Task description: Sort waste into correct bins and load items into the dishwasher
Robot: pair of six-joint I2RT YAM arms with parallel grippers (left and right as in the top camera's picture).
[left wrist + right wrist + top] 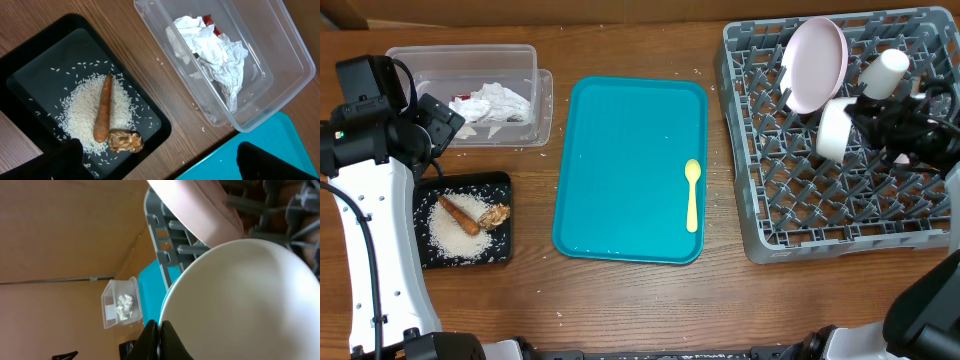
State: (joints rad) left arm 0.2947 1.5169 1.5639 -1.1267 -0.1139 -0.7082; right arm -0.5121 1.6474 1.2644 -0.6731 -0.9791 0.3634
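Note:
My right gripper [160,325] is shut on the rim of the whitish bowl [832,130] and holds it on edge over the grey dish rack [770,200]. The bowl fills the lower right of the right wrist view [240,300]. The pink plate [815,62] stands in the rack with the white cup [885,72] beside it. The pink bowl is out of view. The yellow spoon [692,195] lies on the teal tray [620,170]. My left gripper [160,157] is open and empty, above the table between the black tray [30,60] and the clear tub [280,65].
The tub holds the crumpled napkin [215,55] and the red wrapper [209,21]. The black tray holds rice [80,110], the carrot-like stick [103,107] and the brown chunk [125,141]. A few rice grains lie on the wood by the tub.

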